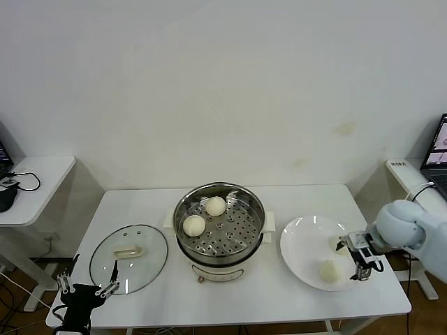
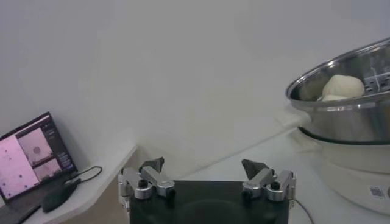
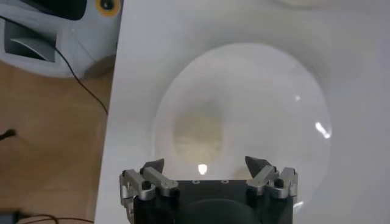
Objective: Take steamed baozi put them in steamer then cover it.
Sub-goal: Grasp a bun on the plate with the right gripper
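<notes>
Hovering wide open over the plate, right pincer; left pincer, also wide, idles at the cover's seven o'clock.

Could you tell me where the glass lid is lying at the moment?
In the head view the cover lies flat on the table on the robot's left, beside the steamer, just beyond the open left gripper.
</notes>
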You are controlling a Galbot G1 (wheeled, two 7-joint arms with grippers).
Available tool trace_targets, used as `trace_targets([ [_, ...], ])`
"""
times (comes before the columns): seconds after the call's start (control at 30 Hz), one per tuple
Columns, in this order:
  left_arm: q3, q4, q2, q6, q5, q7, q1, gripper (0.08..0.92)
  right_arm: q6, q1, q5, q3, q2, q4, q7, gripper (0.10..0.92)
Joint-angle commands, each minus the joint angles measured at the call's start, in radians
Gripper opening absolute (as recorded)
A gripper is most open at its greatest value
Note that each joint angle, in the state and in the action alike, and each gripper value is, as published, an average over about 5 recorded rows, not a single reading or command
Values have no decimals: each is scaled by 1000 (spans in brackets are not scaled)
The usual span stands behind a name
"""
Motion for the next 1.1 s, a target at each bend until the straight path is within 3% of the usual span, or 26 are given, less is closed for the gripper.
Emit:
trace_targets([
  [0.03, -8, 2, -3, 0, 1, 0, 5, 823, 1, -178, -46, 122, 50, -75, 28, 823],
  [0.6, -21, 9, -16, 0, 2, 0, 9, 823, -5, -168, -65, 101, 157, -180, 69, 803],
  [1.1, -21, 4, -22, 0, 3, -1, 10, 823, -14, -126, -53, 88, 164, -181, 32, 625],
])
